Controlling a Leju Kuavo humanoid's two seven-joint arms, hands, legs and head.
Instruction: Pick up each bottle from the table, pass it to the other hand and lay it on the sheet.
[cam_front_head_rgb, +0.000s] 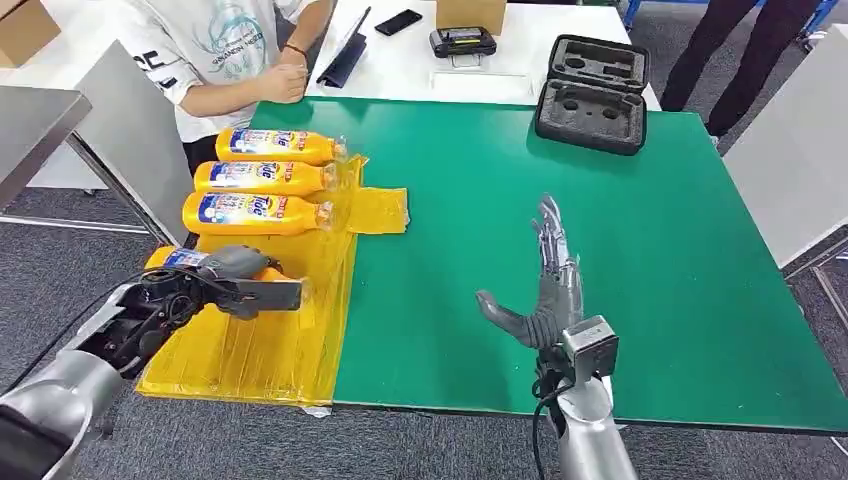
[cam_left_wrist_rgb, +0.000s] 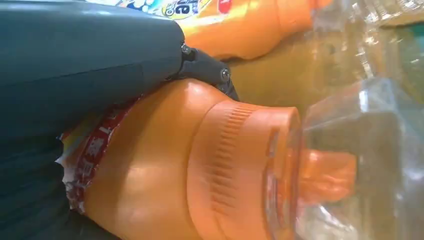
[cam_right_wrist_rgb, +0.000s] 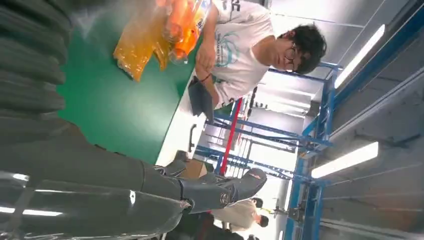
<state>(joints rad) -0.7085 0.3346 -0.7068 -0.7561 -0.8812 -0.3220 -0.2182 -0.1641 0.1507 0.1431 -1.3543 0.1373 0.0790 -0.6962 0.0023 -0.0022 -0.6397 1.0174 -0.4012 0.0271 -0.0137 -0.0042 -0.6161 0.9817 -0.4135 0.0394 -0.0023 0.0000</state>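
Three orange bottles lie side by side on the far part of the yellow sheet (cam_front_head_rgb: 290, 340): one at the back (cam_front_head_rgb: 278, 146), one in the middle (cam_front_head_rgb: 262, 177) and the nearest (cam_front_head_rgb: 255, 213). My left hand (cam_front_head_rgb: 235, 280) grips a fourth orange bottle (cam_front_head_rgb: 172, 258) low over the sheet's near left part. In the left wrist view, that bottle (cam_left_wrist_rgb: 165, 165) shows its ribbed neck and clear cap (cam_left_wrist_rgb: 360, 150), with a neighbouring bottle (cam_left_wrist_rgb: 240, 25) behind. My right hand (cam_front_head_rgb: 552, 285) is open, fingers spread, above the green table (cam_front_head_rgb: 650, 250); its fingers (cam_right_wrist_rgb: 215, 190) hold nothing.
A person (cam_front_head_rgb: 230, 50) sits at the far left corner, arm on the white table. A black foam case (cam_front_head_rgb: 592, 95) lies at the table's back right. A phone (cam_front_head_rgb: 398, 21), a black device (cam_front_head_rgb: 462, 42) and a tablet (cam_front_head_rgb: 345, 50) lie beyond. A grey table (cam_front_head_rgb: 30, 130) stands at left.
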